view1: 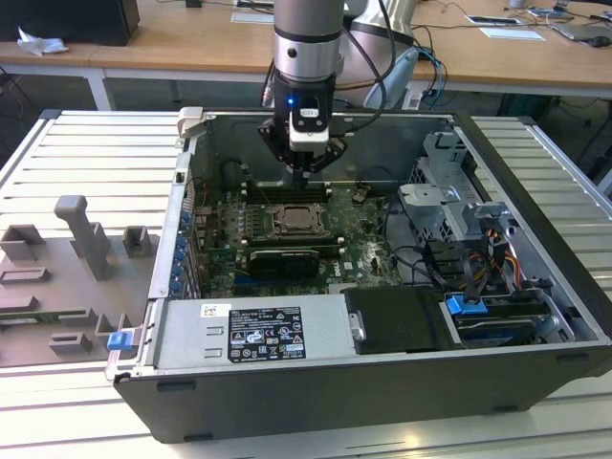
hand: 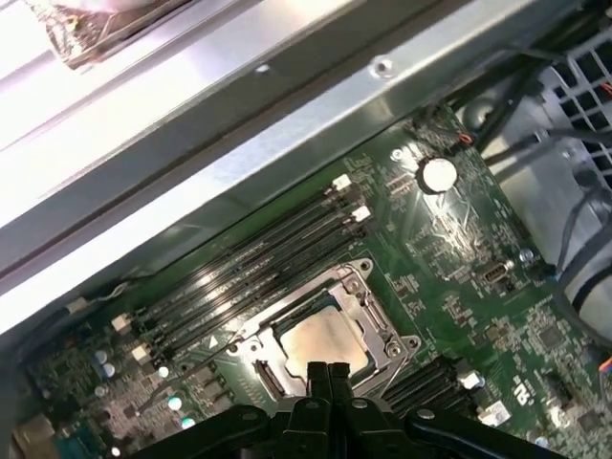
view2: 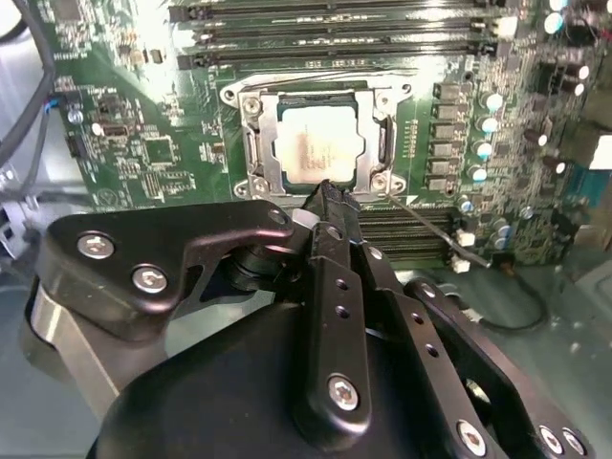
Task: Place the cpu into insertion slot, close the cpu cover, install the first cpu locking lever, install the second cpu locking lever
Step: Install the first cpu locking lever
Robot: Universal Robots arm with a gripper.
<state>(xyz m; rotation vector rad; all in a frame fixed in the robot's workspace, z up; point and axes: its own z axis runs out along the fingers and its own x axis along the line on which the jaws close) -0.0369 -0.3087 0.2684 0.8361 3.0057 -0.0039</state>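
Observation:
The cpu (view2: 320, 148) lies flat in the insertion slot (view1: 296, 222) on the green motherboard, its pale metal face up (hand: 325, 339). The silver cpu cover (view2: 384, 143) frames the chip and appears to lie down over it (hand: 368, 308). One thin wire locking lever (view2: 430, 229) sticks out sideways from a socket corner, raised off the board. My gripper (view1: 304, 174) hangs just above the socket's far edge, shut with nothing between its fingertips (view2: 325, 196), which sit at the edge of the chip in both wrist views (hand: 325, 368).
Black memory slots (view2: 335, 29) flank the socket. The open case holds a power supply (view1: 253, 330) at the front, a drive cage (view1: 449, 191) and cable bundles (view1: 478, 268) on the exterior view's right. A grey fixture tray (view1: 67, 268) lies outside, on that view's left.

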